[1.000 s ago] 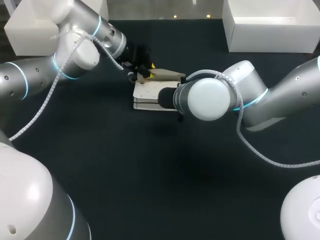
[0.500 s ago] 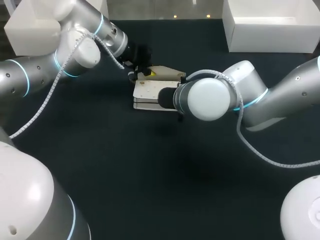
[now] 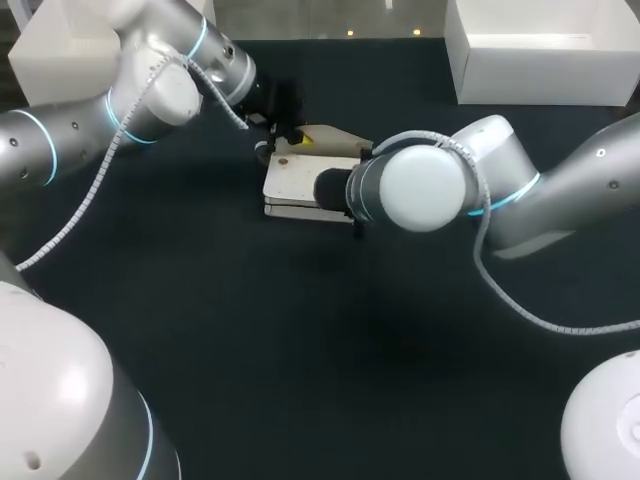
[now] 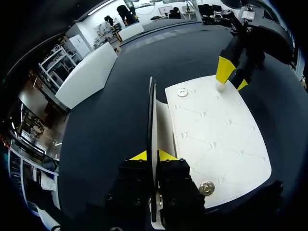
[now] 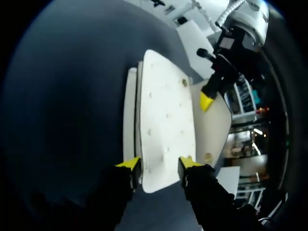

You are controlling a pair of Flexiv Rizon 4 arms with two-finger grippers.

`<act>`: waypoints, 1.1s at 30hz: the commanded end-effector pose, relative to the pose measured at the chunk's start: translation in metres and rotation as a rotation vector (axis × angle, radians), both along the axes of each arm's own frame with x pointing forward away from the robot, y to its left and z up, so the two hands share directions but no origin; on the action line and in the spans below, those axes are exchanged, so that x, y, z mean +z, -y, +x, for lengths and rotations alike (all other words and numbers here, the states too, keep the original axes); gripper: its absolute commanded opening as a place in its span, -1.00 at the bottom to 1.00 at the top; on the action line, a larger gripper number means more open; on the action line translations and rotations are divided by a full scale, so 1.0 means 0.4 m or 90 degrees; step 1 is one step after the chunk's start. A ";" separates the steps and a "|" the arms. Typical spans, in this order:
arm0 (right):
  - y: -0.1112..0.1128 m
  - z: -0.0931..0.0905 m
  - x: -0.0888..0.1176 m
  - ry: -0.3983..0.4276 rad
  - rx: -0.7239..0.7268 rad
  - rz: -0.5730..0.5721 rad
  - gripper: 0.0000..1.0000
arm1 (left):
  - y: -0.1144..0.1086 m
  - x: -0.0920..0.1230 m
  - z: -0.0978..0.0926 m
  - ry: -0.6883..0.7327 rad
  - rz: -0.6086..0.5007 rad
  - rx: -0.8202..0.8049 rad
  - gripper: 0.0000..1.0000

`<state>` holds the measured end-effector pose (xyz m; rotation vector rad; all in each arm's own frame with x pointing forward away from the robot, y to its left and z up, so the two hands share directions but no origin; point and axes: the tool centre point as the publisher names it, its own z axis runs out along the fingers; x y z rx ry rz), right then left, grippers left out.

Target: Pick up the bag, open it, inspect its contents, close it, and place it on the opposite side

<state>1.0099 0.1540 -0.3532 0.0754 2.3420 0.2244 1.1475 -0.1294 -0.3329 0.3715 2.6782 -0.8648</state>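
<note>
1. Closest to the robot's base, a wide stretch of dark table lies between the base and the bag.
2. The bag lies flat near mid-table, slightly toward the far side. It is white, quilted in diamonds with small studs, and layered along its near edge. A round metal snap sits on its top face.
3. The right arm comes in from the right, and in the head view its large joint covers the bag's right end and hides the fingers there. The right wrist view shows them: the right gripper has a yellow tip against each side of the bag's end, grasping it.
4. Just beyond, at the bag's far-left corner, the left gripper is clenched on the flap. In the left wrist view the flap stands edge-on between the tips. In the head view it is a beige wedge raised off the bag's far edge.
5. The left wrist view also shows the other arm's yellow tips at the opposite end of the quilted face.
6. Farthest off, a white bin sits at the far-right corner and a second white bin at the far-left. Both are well apart from the bag, with dark table between them.
</note>
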 end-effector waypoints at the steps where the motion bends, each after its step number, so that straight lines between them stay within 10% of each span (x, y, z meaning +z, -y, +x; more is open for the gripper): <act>1: 0.029 -0.019 0.071 -0.015 0.009 0.012 1.00 | -0.014 0.041 -0.011 0.000 0.011 0.013 -1.00; 12: 0.033 -0.049 0.203 -0.018 0.028 0.031 0.89 | -0.038 0.144 -0.026 -0.027 -0.010 0.042 -1.00; 17: 0.034 -0.044 0.228 -0.021 0.021 0.019 -0.98 | -0.044 0.184 -0.040 -0.035 -0.025 0.038 -1.00; 33: 0.030 -0.041 0.290 -0.028 0.028 0.028 -1.00 | -0.061 0.250 -0.077 -0.032 -0.034 0.049 -1.00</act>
